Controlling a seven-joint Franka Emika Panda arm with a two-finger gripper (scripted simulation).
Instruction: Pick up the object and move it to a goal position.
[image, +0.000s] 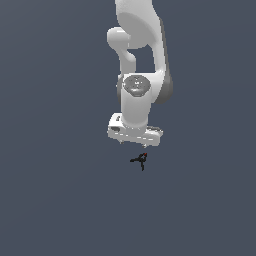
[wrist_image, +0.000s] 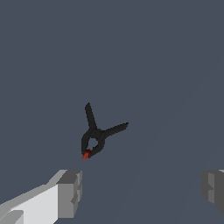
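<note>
The object (image: 140, 160) is a tiny black clamp-like thing with two thin prongs and a small red tip, lying on the dark grey floor just below the white hand in the exterior view. The wrist view shows the object (wrist_image: 97, 133) plainly, its prongs spread in a V and its red tip toward the fingers. My gripper (wrist_image: 141, 188) is open, with one grey fingertip (wrist_image: 70, 192) and the other far apart from it, and nothing between them. In the exterior view the gripper (image: 134, 144) hovers a little above the object, not touching it.
The white arm (image: 137, 60) rises from the hand to the frame's top edge. Around it is only plain dark grey floor (image: 50, 200).
</note>
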